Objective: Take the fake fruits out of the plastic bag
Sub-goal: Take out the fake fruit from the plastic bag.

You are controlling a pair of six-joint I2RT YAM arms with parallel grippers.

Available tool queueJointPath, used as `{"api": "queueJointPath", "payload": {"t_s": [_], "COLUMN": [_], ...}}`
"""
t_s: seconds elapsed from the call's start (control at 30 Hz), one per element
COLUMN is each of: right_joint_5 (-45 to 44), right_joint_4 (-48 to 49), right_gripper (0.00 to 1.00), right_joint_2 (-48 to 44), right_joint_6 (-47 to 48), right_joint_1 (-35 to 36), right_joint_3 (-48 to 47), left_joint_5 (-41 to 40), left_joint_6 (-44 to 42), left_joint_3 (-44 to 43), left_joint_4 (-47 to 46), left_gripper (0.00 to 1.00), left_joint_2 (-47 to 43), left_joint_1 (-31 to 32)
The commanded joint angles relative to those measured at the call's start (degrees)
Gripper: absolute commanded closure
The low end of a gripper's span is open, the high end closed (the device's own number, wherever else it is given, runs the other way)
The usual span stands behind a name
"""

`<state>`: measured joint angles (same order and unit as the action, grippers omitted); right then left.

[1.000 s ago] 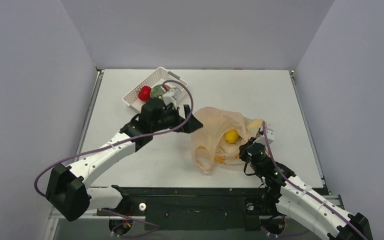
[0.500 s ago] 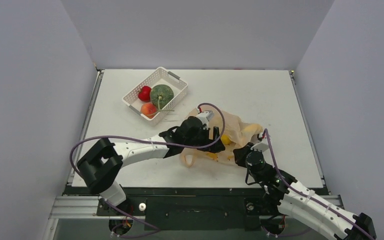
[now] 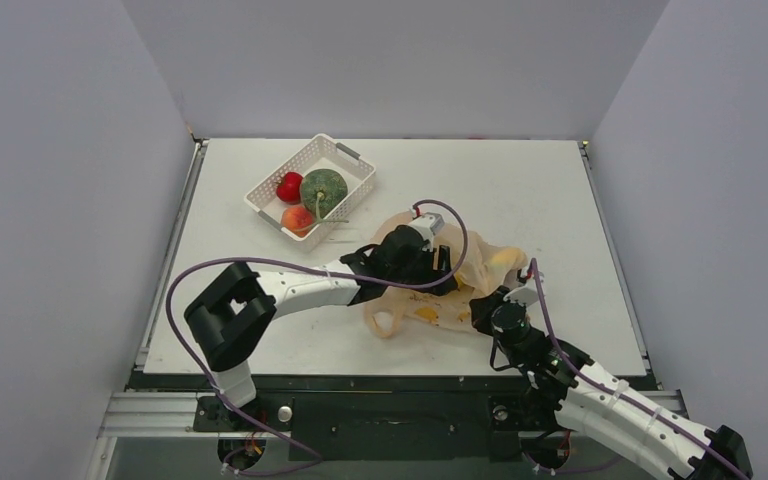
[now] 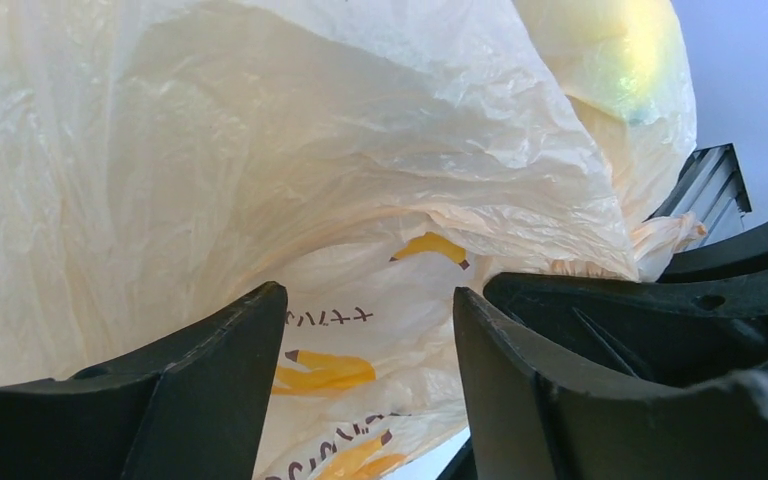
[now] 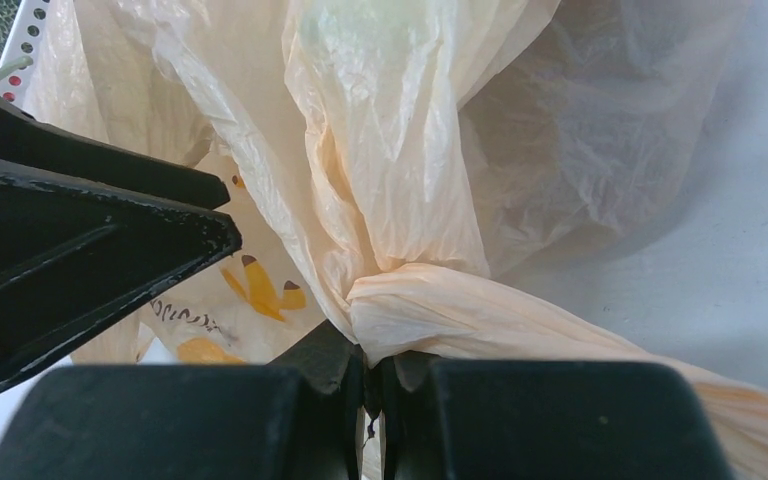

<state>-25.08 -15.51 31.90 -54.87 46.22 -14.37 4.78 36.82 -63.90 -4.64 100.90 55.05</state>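
The pale-orange plastic bag lies crumpled on the table right of centre. My left gripper reaches into its mouth from the left. In the left wrist view that gripper is open, with only printed bag film beyond its fingers. A yellow fruit glows through the film. My right gripper is shut on a bunched fold of the bag at its near right corner. A red apple and a green melon lie in the basket.
The white latticed basket stands at the back left and also holds an orange-pink peach. Grey walls close in the table on three sides. The left arm's purple cable loops over the table beside the bag.
My left arm swung from the basket over to the bag and pushed into its mouth, its jaws narrowing. The bag shifted and flattened. The right gripper kept its hold.
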Motion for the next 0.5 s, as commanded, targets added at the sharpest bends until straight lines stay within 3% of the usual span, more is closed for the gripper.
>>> {"api": "queueJointPath", "payload": {"t_s": [0.0, 0.17, 0.47], "right_joint_5": [-2.44, -2.50, -2.34], "right_joint_4": [0.55, 0.48, -0.09], "right_gripper": [1.00, 1.00, 1.00], "right_joint_2": [-0.24, -0.27, -0.71], "right_joint_6": [-0.42, -0.35, 0.20], "right_joint_1": [0.36, 0.29, 0.31], "right_joint_3": [-0.47, -0.47, -1.10], "left_joint_5": [-1.39, -3.84, -9.55], "left_joint_6": [-2.63, -3.96, -5.02], "left_joint_3": [-2.65, -3.42, -9.17], "left_joint_4": [-2.74, -4.09, -4.98], "left_gripper": [0.42, 0.42, 0.22], "left_joint_2": [2.48, 6.06, 14.01], "left_joint_1": [0.32, 0.32, -0.03]}}
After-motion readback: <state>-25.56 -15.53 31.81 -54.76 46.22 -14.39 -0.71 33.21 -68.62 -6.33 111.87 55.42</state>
